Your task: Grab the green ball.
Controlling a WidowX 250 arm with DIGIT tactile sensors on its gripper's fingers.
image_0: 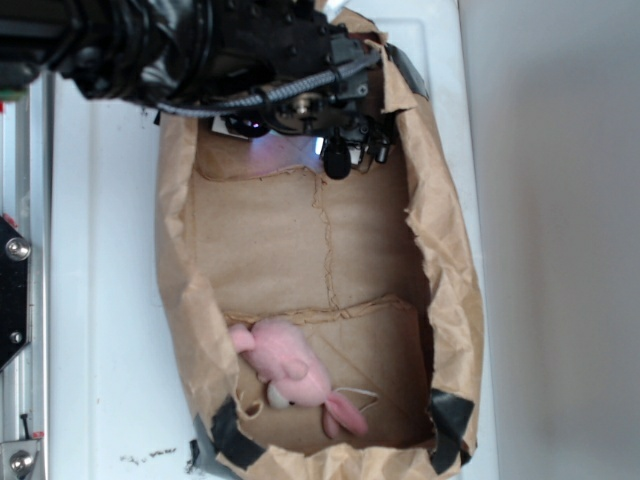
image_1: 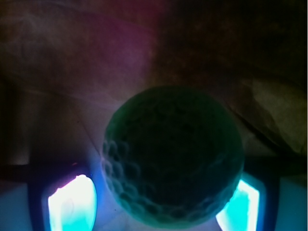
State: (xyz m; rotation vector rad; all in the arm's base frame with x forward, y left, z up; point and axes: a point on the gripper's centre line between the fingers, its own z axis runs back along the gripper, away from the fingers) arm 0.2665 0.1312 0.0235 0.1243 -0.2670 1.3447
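Lab bench, metal rail [image_0: 20, 250], taped paper bag [image_0: 180, 260]

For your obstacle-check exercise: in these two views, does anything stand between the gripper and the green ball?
Nothing visible does. In the wrist view the green ball sits directly between the glowing fingers, with no object in between. The pink plush toy lies at the far end of the paper bag, away from the gripper.

A crumpled brown paper bag [image_0: 300, 240] with a matt, creased surface, its corners patched with dark tape [image_0: 232, 432]. Inside lies a soft pink plush toy [image_0: 290, 375] of fuzzy cloth. The ball [image_1: 173, 156] has a matt, dimpled skin. The end effector [image_0: 335, 150] is glossy black plastic. The bench [image_0: 110, 300] beneath is smooth and white.
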